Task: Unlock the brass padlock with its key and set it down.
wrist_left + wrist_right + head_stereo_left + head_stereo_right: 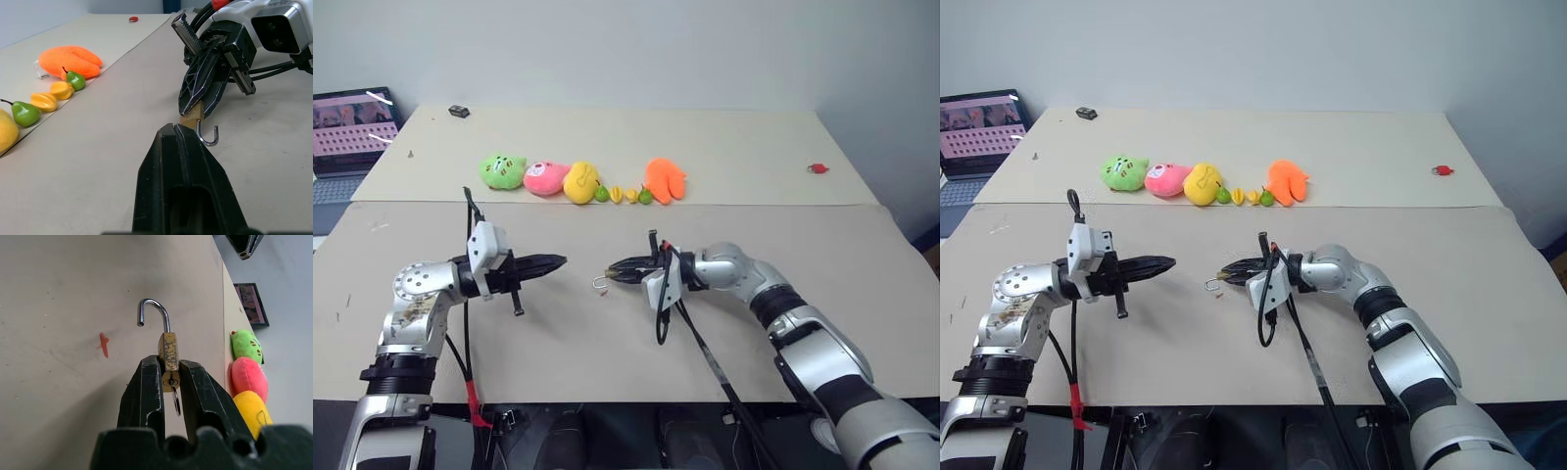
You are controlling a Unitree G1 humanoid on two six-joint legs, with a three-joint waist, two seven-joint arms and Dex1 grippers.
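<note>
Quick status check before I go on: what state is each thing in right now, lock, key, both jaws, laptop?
brass padlock: shackle sprung open, body clamped in the right gripper.
key: its ring hangs at the keyhole end of the lock; the blade is hidden.
right gripper: jaws closed on the padlock body.
left gripper: jaws shut, holding nothing, apart from the lock.
laptop: lid up, screen lit.

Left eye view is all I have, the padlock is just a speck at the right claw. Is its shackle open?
Observer: Yes. In the right wrist view the brass padlock's shackle has one end free of the body.
Operator: Is the key in it?
Observer: A small ring hangs at the keyhole; the key blade can't be made out.
Operator: And the left claw?
Observer: The left claw is shut, empty, pointing at the padlock.
</note>
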